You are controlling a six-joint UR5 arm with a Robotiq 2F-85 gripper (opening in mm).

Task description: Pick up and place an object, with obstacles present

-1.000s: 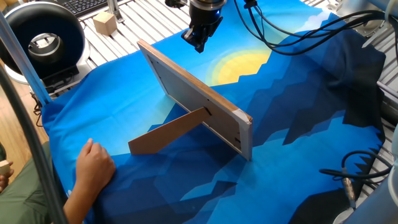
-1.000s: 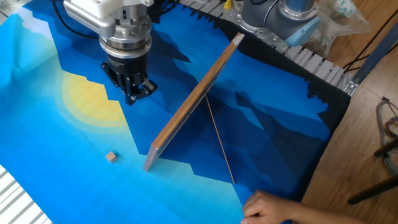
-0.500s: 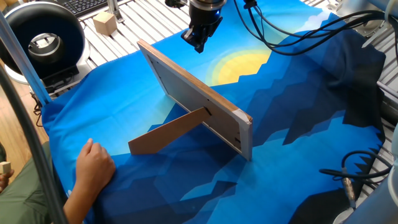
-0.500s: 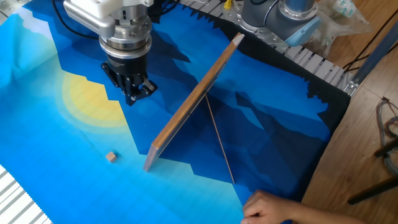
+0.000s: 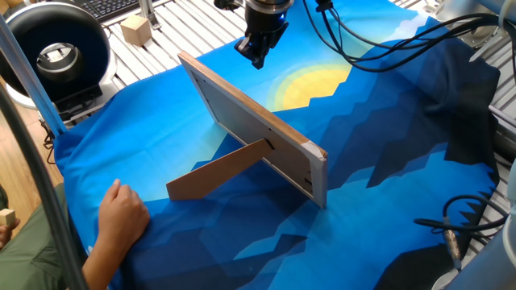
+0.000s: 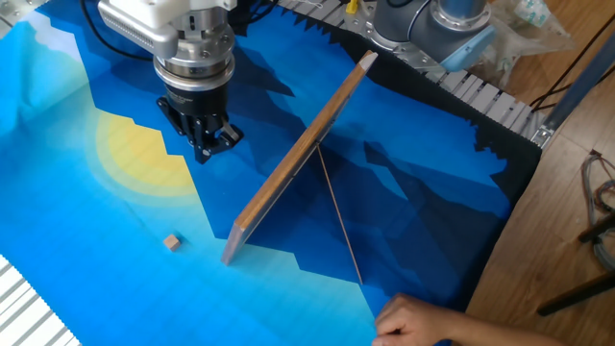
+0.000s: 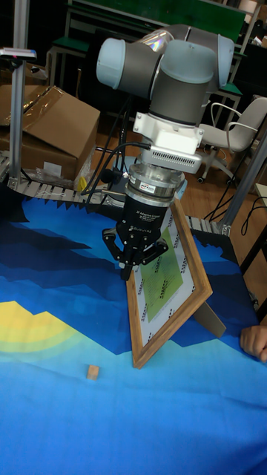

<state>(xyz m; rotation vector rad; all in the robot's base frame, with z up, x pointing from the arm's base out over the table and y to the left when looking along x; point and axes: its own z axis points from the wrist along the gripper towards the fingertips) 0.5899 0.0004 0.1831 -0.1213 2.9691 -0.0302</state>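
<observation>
A small wooden cube [image 6: 172,242] lies on the blue cloth, to the left of the board's near corner [image 7: 92,372]; the board hides it in one fixed view. The obstacle is a flat board [image 5: 258,129] with light wood edges, standing tilted [image 6: 298,159] [image 7: 167,278] on a brown strut [image 5: 218,171]. My gripper [image 5: 258,58] hangs above the cloth on the far side of the board, near the yellow sun patch [image 6: 206,149]. Its fingers are drawn together with nothing between them [image 7: 132,271]. It touches neither the cube nor the board.
A person's hand [image 5: 121,213] rests on the cloth near the strut's foot [image 6: 413,322]. A larger wooden block [image 5: 135,30] and a black round device [image 5: 55,55] sit on the metal table past the cloth's edge. Cables [image 5: 403,36] trail from the arm.
</observation>
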